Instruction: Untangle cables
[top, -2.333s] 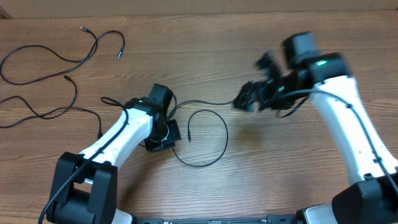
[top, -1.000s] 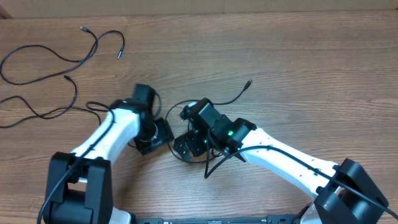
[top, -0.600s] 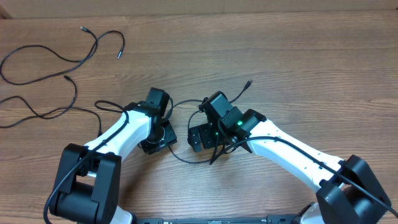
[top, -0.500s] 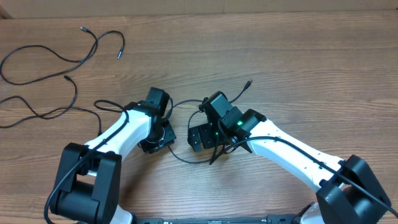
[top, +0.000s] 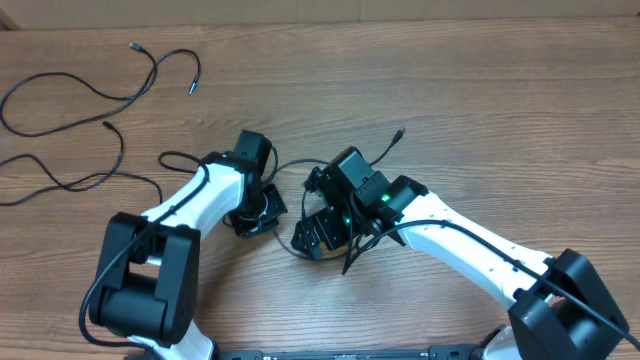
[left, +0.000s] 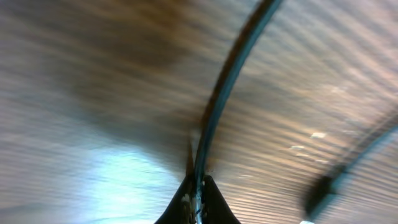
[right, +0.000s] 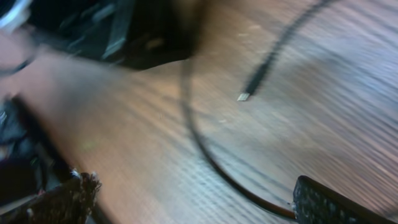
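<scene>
One thin black cable (top: 292, 165) runs across the table's middle, its plug end (top: 400, 132) lying free beyond my right arm. My left gripper (top: 257, 213) is shut on this cable; the left wrist view shows the cord (left: 224, 87) pinched between the closed jaws (left: 198, 196). My right gripper (top: 314, 236) is low over the cable's loop, just right of the left gripper. In the right wrist view its fingers (right: 193, 198) are apart, the cable (right: 205, 152) lies on the wood between them, and a whitish plug tip (right: 244, 96) lies farther off.
Two separate cables lie at the far left: one (top: 150, 75) curves along the top left, the other (top: 118, 150) snakes below it toward the left edge. The two arms' wrists are close together at the centre.
My right gripper has dropped toward the front left, onto the loop. My left gripper has shifted slightly, still holding the cable.
</scene>
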